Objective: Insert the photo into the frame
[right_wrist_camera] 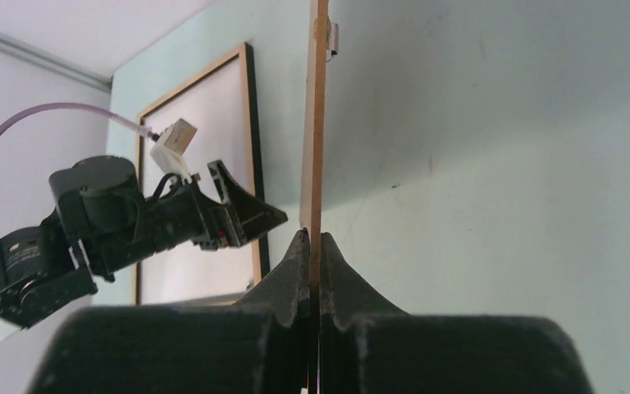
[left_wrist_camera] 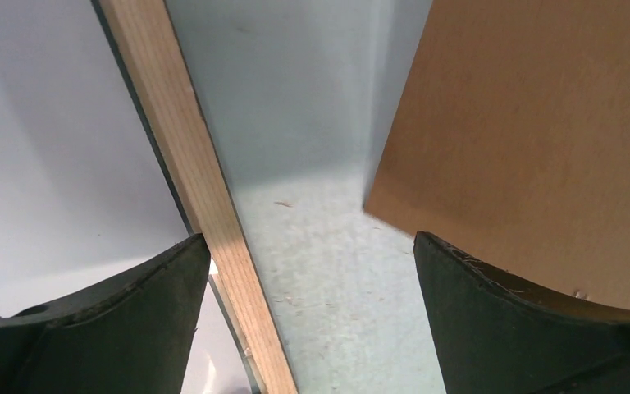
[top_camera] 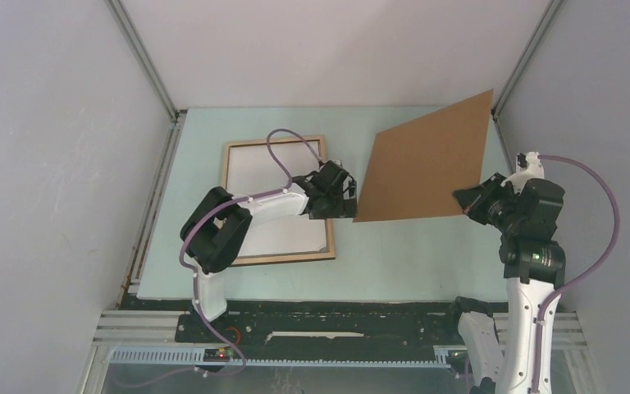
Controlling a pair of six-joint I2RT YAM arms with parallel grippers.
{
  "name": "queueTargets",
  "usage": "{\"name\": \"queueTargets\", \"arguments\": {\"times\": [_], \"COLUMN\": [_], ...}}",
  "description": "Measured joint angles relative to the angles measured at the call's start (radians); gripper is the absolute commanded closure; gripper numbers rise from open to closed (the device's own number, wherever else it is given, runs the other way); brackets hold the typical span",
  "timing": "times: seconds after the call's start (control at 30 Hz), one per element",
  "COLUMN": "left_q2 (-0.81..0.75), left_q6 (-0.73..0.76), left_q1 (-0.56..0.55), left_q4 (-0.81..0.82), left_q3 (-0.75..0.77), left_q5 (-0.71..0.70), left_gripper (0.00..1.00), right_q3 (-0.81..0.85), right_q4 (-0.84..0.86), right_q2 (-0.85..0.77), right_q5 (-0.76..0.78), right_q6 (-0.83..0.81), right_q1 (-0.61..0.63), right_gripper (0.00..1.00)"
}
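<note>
Top view, frame [top_camera: 228,197]: lies flat on the counter [top_camera: 402,254], left of centre, tan wood face up.
Top view, photo [top_camera: 254,172]: sits inside the frame's opening and fills it; only a plain white face shows.
Top view, backing board [top_camera: 426,164]: brown, right of the frame and apart from it. It is tilted, with its far right corner raised toward the back wall. Whether its near left corner touches the counter cannot be told.
Top view, left hand [top_camera: 346,195]: reaches across the frame and hangs over its right rail, just beside the board's near left corner.
Top view, right hand [top_camera: 464,199]: at the board's near right corner.

Left wrist view, left hand [left_wrist_camera: 312,242]: fingers [left_wrist_camera: 90,328] spread wide apart with the frame's rail and bare counter between them.
Left wrist view, frame: one tan rail [left_wrist_camera: 189,164] runs diagonally past the left finger, with the white face to its left.
Left wrist view, backing board: fills the right side, its corner just beyond the right finger. Contact with the finger cannot be told.

Right wrist view, right hand [right_wrist_camera: 313,246]: fingers pressed together on the edge of the backing board, which is seen edge-on as a thin brown strip running away from the camera.
Right wrist view, left hand: on the left of the board and near it, over the frame's right rail.
Right wrist view, frame: flat on the counter beyond the left hand, showing a dark outer edge and a white centre.
</note>
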Motion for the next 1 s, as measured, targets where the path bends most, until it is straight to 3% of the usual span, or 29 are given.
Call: {"name": "queueTargets", "arguments": {"times": [0.27,0.4,0.57,0.67,0.87,1.0], "left_q2": [-0.002,-0.102,-0.435,-0.698,-1.102,-1.287], "left_q6": [0.019,0.073,0.138,0.164,0.174,0.165], "left_q1": [-0.074,-0.087,-0.048,-0.009,0.006,0.006], "left_q4": [0.011,-0.045,-0.090,-0.114,-0.210,-0.275], "left_q3": [0.026,0.024,0.013,-0.011,-0.067,-0.081], "left_q5": [0.072,0.073,0.033,-0.064,-0.288,-0.404], "left_gripper": [0.02,0.01,0.00,0.00,0.00,0.00], "right_q3": [0.064,0.078,0.147,0.203,0.306,0.365], "right_q4": [-0.025,-0.008,0.012,0.027,0.067,0.082], "right_q2": [0.008,0.031,0.095,0.147,0.250,0.328], "right_q5": [0.115,0.135,0.129,0.122,0.139,0.126], "right_q6": [-0.079,-0.121,-0.206,-0.286,-0.621,-0.841], "right_q1": [0.018,0.054,0.125,0.204,0.497,0.663], "right_gripper": [1.00,1.00,1.00,1.00,1.00,1.00]}}
